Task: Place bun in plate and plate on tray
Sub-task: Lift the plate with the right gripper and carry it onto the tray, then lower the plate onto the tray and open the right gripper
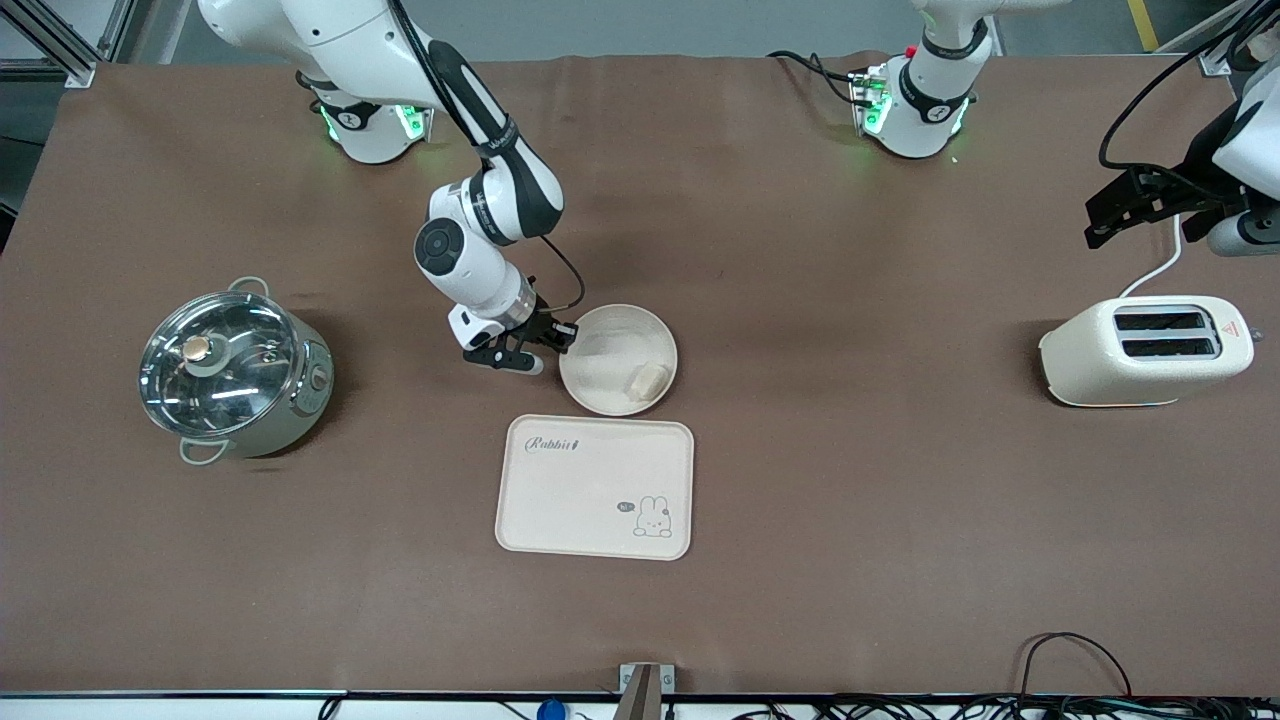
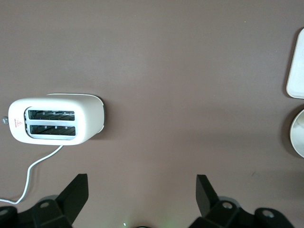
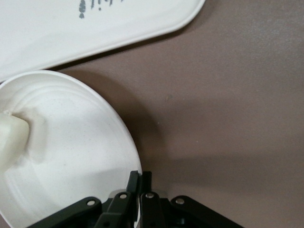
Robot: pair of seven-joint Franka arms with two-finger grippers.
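Right gripper [image 1: 562, 338] pinches plate [image 1: 610, 345] rim; bun [image 1: 647, 379] in plate; tray [image 1: 590, 490] nearer camera; left gripper [image 2: 142, 190] waits agape above toaster [image 1: 1145, 350].

bun [image 1: 647, 380]: small cream lump, lying inside the plate, close to the rim on the side nearest the tray
plate [image 1: 606, 345]: round, shallow, cream, raised rim; held a little off the table, just beside the tray, farther from the front camera than it
tray [image 1: 580, 495]: cream rectangle, rounded corners, "Rabbit" lettering, small rabbit drawing; flat on the table, nothing on it
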